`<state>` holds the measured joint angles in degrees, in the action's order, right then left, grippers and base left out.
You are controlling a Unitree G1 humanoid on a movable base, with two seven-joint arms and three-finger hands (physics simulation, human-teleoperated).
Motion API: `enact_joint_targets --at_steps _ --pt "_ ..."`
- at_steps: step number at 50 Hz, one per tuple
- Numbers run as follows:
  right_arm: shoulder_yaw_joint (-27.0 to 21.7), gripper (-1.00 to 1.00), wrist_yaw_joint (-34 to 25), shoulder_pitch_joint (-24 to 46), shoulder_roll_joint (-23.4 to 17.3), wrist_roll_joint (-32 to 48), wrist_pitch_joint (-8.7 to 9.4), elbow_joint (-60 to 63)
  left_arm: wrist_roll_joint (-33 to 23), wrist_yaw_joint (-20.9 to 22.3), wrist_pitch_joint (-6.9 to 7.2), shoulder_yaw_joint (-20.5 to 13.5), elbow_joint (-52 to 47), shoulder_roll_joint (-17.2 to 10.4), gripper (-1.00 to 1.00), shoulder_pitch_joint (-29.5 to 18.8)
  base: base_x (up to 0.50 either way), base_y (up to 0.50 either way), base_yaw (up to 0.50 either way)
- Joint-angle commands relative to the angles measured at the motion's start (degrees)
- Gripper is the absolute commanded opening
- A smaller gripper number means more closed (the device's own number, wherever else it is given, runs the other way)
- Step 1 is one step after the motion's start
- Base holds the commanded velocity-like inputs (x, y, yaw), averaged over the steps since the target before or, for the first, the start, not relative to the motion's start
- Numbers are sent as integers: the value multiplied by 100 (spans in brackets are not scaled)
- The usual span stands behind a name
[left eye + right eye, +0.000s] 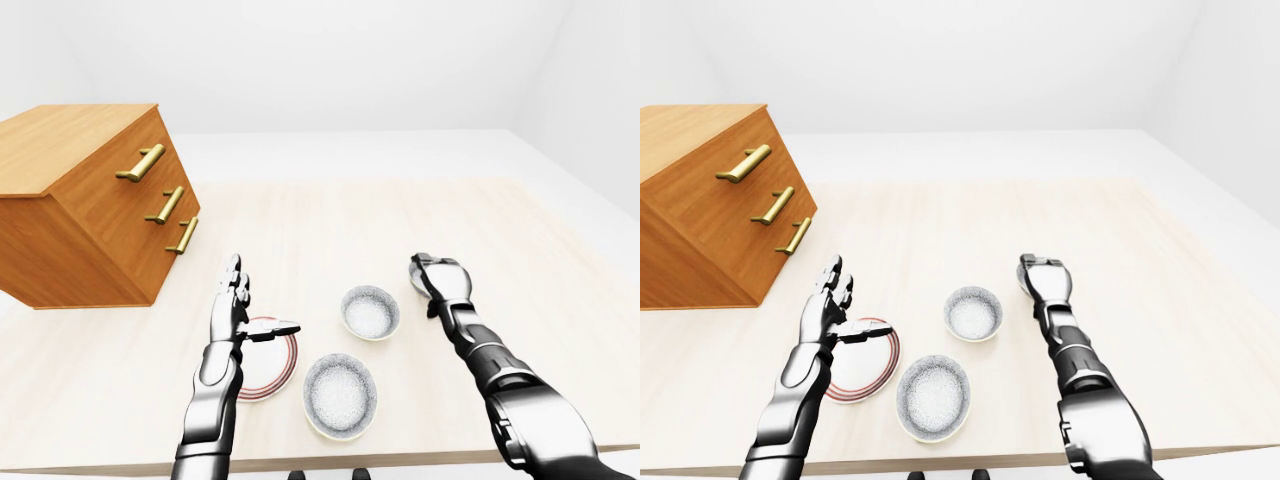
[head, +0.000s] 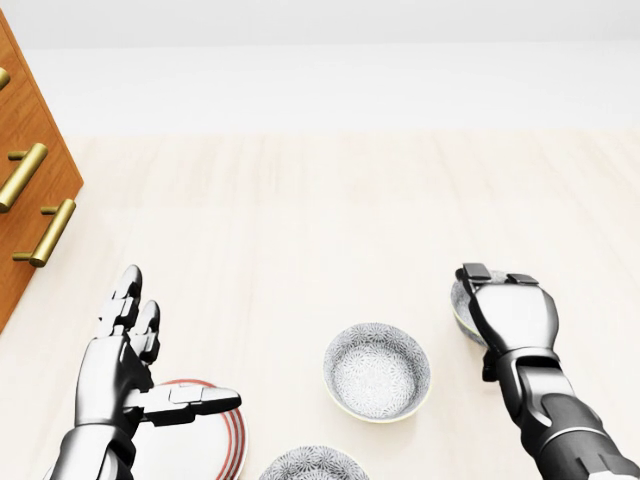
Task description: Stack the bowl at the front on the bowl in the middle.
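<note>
Three grey speckled bowls stand on the light wooden table [image 1: 400, 215]. The largest bowl [image 1: 340, 395] is lowest in the left-eye view. A smaller middle bowl [image 2: 377, 372] stands above and to its right. The third bowl [image 2: 460, 305] lies mostly hidden under my right hand [image 2: 498, 282]; only its left rim shows. That hand's fingers hook over the rim and close on it. My left hand [image 2: 172, 345] hovers open above a red-rimmed plate [image 1: 275, 378], fingers straight and thumb pointing right.
A wooden dresser [image 1: 90, 210] with three brass handles stands at the left, tilted in the view. The table's near edge runs along the bottom of the eye views. White floor and walls lie beyond the table.
</note>
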<state>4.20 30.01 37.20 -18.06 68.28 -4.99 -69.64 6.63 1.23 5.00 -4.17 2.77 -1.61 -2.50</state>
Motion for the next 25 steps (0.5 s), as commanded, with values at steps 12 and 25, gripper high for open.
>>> enact_joint_targets --at_steps 12,25 --pt "-377 -100 -1 -794 -569 -14 -1 2091 44 18 0 34 -30 23 100 50 0 0 0" --pt "-1419 -100 -983 -1319 -632 434 -1 6382 40 33 0 54 -20 32 100 74 0 0 0"
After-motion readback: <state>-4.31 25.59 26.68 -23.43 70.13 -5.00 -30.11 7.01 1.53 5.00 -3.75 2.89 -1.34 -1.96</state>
